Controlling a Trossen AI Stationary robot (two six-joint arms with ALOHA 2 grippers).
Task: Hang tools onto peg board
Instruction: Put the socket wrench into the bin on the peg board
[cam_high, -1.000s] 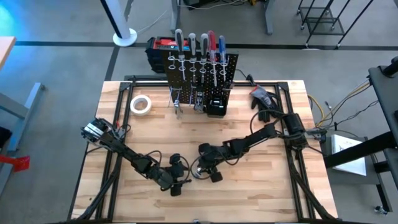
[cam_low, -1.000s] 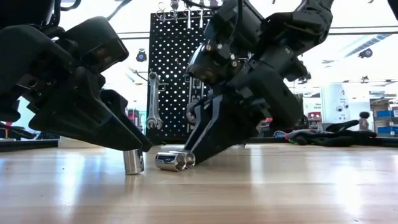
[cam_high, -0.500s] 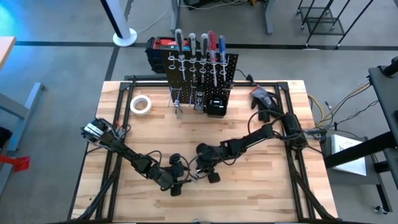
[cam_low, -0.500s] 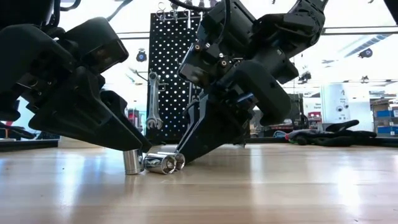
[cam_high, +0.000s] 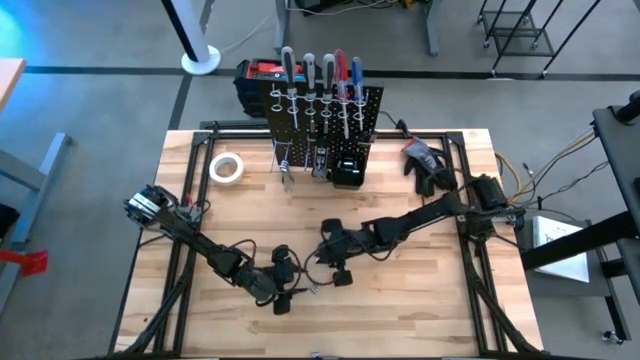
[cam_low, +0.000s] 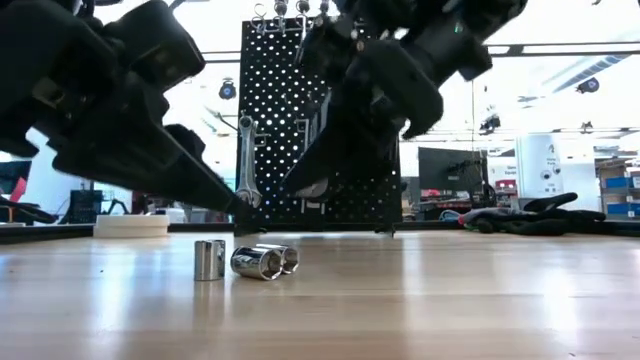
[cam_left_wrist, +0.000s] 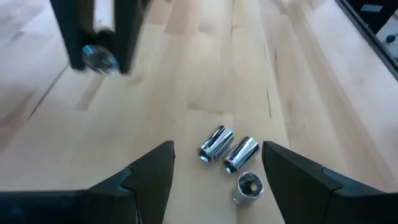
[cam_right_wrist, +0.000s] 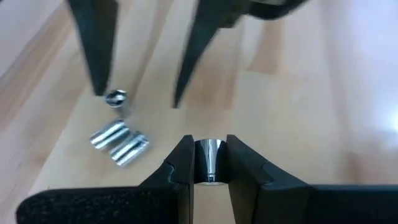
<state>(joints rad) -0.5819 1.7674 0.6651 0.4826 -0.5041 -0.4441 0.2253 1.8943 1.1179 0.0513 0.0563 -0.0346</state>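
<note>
Three silver sockets (cam_left_wrist: 241, 152) sit close together on the wood table: one upright (cam_low: 209, 259), two on their sides (cam_low: 257, 262). My left gripper (cam_left_wrist: 217, 149) hovers open just above and beside them, near the table's front middle (cam_high: 287, 288). My right gripper (cam_right_wrist: 209, 149) is shut on another silver socket (cam_right_wrist: 209, 158) and hangs above the table (cam_low: 315, 185), close to the three. The peg board (cam_high: 325, 110) stands upright at the far edge with screwdrivers in its rings and a wrench (cam_low: 246, 160) on a hook. My right gripper pinches the socket's round sides (cam_right_wrist: 209, 163) between its two fingers, near their free ends. The fingers slant down from the table's right side. The socket (cam_left_wrist: 99, 59) is lifted clear of the table, one round end showing below the fingertips.
A white tape roll (cam_high: 227, 167) lies left of the peg board, and black gloves (cam_high: 425, 160) lie to its right. A black-and-red case (cam_high: 258, 75) stands behind the board. Bare wood stretches between the sockets and the board.
My right gripper has shut on one socket lying on the table and risen with it, lifting it clear. The two lying sockets left behind were nudged a little toward the upright one.
</note>
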